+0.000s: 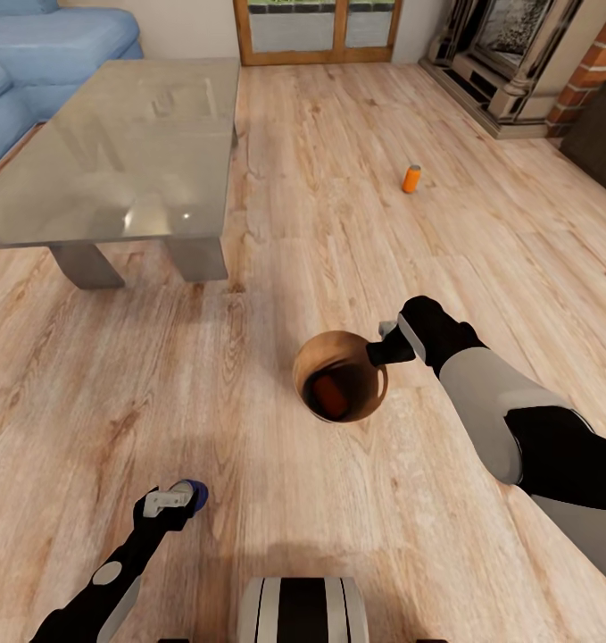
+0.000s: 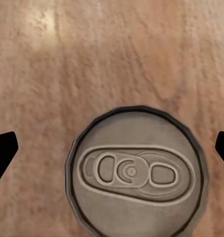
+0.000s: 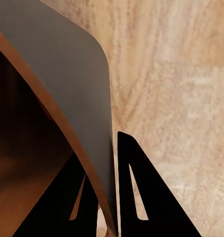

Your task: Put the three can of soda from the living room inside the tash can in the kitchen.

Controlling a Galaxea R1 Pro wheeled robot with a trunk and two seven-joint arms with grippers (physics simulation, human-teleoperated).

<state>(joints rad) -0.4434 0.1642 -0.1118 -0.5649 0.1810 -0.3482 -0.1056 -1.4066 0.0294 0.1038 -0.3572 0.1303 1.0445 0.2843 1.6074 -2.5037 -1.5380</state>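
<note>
right gripper (image 1: pixel 385 344): jaws clamped on the rim of the trash can (image 1: pixel 319 357), one finger (image 3: pixel 141 197) outside the wall, the other inside. left gripper (image 1: pixel 179 497): jaws apart, directly above an upright blue soda can (image 2: pixel 136 173) on the wood-plank floor (image 1: pixel 320 223), on the robot's side of the trash can. orange can (image 1: pixel 331 396): lying inside the trash can. second orange can (image 1: pixel 411 179): on the floor well beyond the trash can, toward the fireplace (image 1: pixel 517 54). glass-topped coffee table (image 1: pixel 115 152): beyond the trash can, beside the blue sofa (image 1: pixel 35 54).

2 black arms with light-grey shell panels, black fingers (image 3: pixel 141 197), and a white-and-black striped trunk (image 1: pixel 303 609).
</note>
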